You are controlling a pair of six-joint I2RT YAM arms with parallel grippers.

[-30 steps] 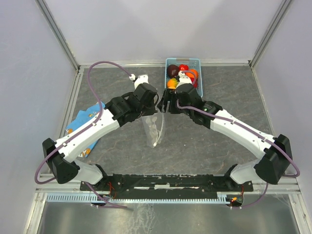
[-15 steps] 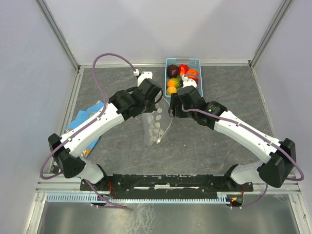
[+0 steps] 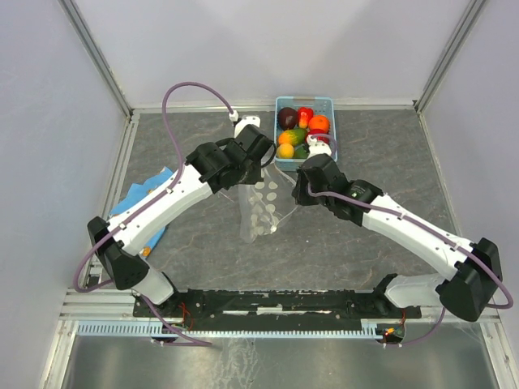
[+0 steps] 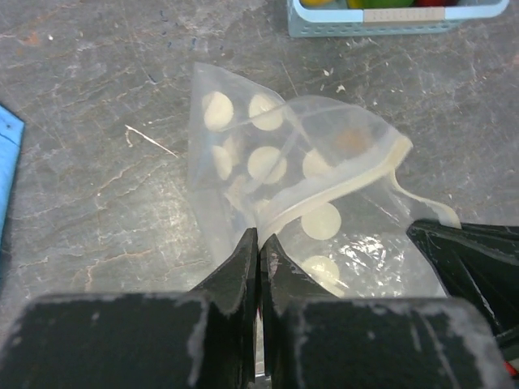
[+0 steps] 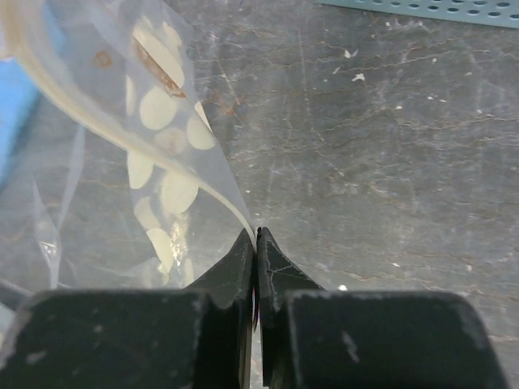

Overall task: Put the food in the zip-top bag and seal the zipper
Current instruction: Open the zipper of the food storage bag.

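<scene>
Zip-top bag [image 4: 243,154] is being pinched by 2 sets of jaws, left gripper [image 4: 259,241] and right gripper [image 5: 256,235] both clamped on plastic, so the mouth's being spread between them. The food [image 3: 319,123] is being held in the basket [image 3: 277,113] beyond them.

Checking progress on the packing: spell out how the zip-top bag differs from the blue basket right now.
The zip-top bag is clear, white-spotted film; the basket is light-blue rigid plastic. The bag shows no food inside; the basket holds the toy food. The left gripper and right gripper pinch the bag's mouth edges; nothing touches the basket. Both are plastic.
</scene>
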